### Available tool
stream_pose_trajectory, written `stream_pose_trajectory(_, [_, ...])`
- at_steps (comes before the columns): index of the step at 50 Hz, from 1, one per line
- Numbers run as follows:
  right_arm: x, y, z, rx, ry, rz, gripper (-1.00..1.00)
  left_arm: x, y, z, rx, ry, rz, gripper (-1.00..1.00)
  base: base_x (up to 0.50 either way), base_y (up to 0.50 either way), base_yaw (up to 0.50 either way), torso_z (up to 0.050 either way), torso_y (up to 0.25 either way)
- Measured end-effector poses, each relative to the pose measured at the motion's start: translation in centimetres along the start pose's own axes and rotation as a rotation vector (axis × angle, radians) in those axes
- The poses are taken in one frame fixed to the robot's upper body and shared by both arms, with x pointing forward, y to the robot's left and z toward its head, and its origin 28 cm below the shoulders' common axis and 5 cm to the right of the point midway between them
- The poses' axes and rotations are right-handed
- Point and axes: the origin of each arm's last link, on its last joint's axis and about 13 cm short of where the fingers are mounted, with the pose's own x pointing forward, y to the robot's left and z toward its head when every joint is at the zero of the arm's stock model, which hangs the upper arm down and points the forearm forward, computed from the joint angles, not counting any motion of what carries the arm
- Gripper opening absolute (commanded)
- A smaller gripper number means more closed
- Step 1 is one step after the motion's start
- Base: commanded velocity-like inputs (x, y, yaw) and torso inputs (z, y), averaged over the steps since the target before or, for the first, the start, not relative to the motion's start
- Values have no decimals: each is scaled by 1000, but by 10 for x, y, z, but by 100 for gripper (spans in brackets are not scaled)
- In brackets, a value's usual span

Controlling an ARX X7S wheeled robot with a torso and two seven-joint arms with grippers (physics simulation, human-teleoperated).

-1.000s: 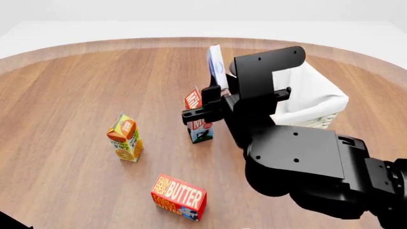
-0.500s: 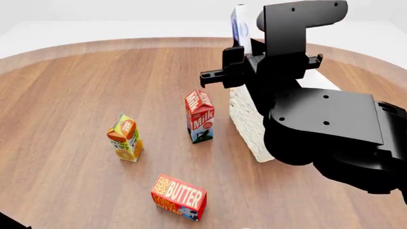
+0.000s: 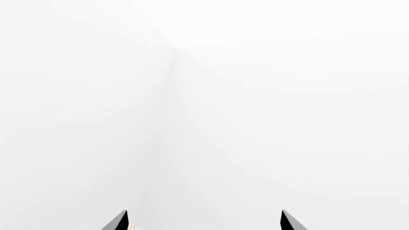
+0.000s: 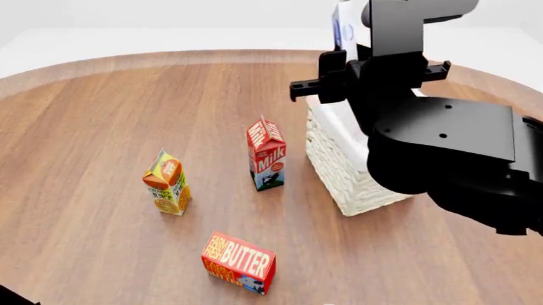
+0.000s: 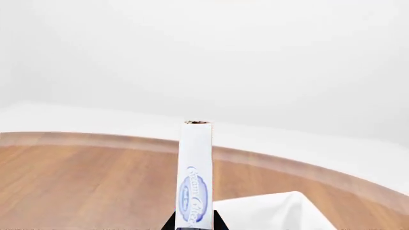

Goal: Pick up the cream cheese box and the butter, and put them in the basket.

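Note:
My right gripper is shut on the cream cheese box, a thin white box with a blue mark, and holds it upright high above the basket. In the right wrist view the cream cheese box shows edge-on between the two dark fingertips, with the basket's white liner below. The butter, a red-orange lettered box, lies on the table near the front edge. My left gripper is open, its tips wide apart against plain white.
A red-topped milk carton stands just left of the basket. An orange juice carton stands further left. The round wooden table curves away at the back. My right arm hides the basket's right half.
My right arm has risen and swung right with the cream cheese box, from beside the milk carton to above the basket. The other objects have not moved.

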Motion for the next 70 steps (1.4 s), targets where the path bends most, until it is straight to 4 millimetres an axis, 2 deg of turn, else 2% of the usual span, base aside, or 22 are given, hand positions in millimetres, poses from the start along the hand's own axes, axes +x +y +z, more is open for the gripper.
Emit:
stream_pose_trajectory(38, [44, -28, -3, -43, 93, -205, -100, -2, -1, 1, 0, -1, -2, 100, 0, 0, 0, 0, 1])
stream_pose_trajectory(55, [66, -42, -17, -17, 169, -303, -100, -1, -1, 2, 0, -1, -2, 100, 0, 0, 0, 0, 1])
stream_pose_trajectory(70, [84, -46, -26, -26, 218, -359, -100, -1, -2, 1, -1, 1, -3, 100, 0, 0, 0, 1, 1])
